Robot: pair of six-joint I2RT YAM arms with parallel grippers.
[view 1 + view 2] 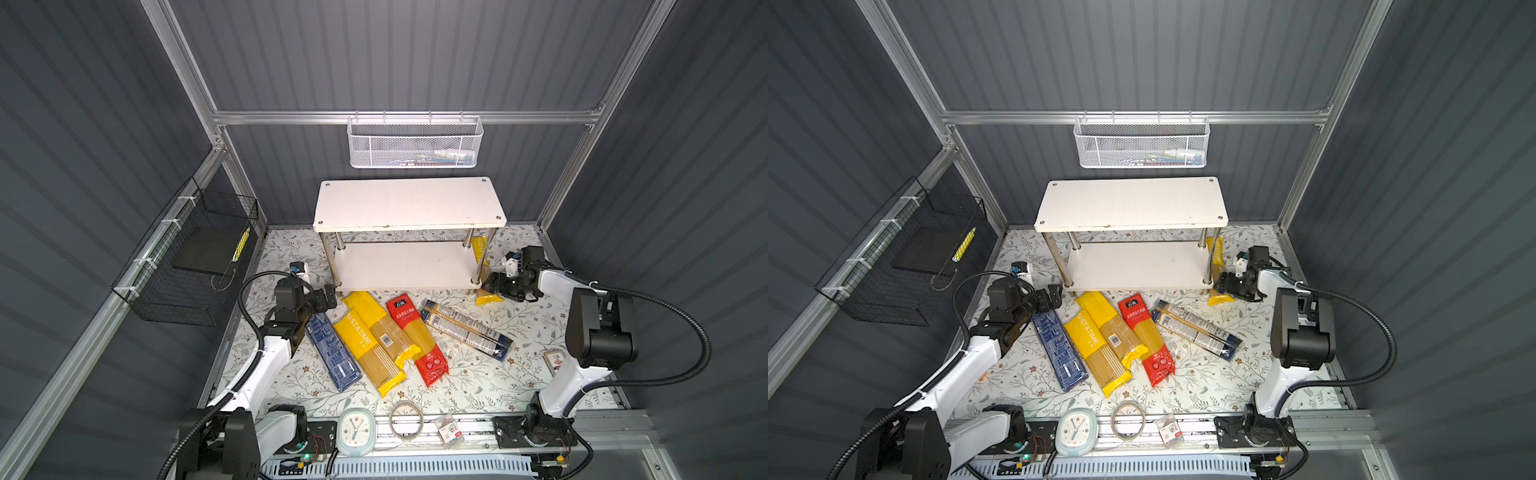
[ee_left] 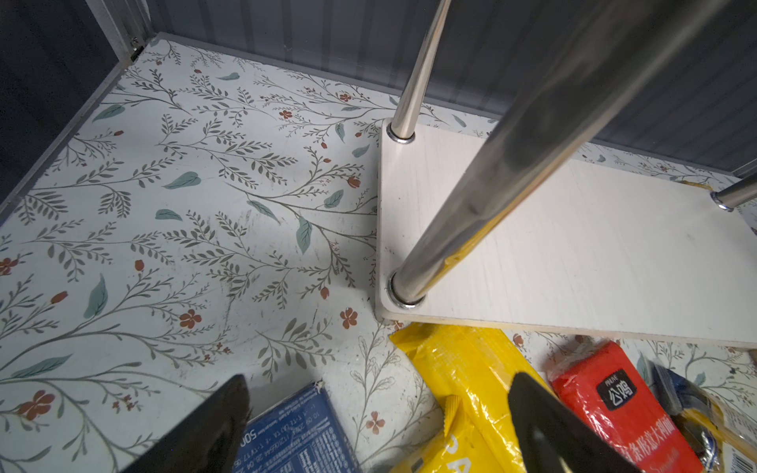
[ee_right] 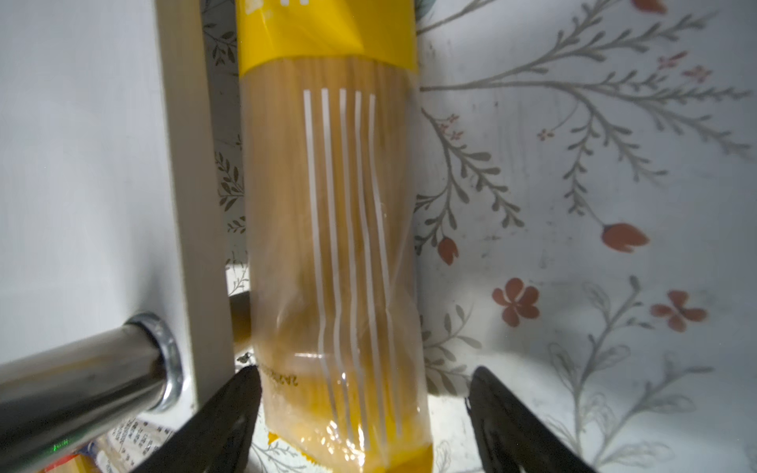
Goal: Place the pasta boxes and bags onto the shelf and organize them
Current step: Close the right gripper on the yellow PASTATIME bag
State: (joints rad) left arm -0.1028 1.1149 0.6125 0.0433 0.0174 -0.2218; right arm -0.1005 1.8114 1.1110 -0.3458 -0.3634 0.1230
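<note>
Pasta bag (image 3: 327, 245) straddled by spread right gripper (image 3: 362, 374), beside shelf (image 3: 82, 164)

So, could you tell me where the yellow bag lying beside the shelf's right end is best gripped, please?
I'd grip the yellow bag across its narrow width near its near end, descending from above with the right gripper. It lies flat, lengthwise beside the shelf, so one finger must enter that slim gap.
</note>
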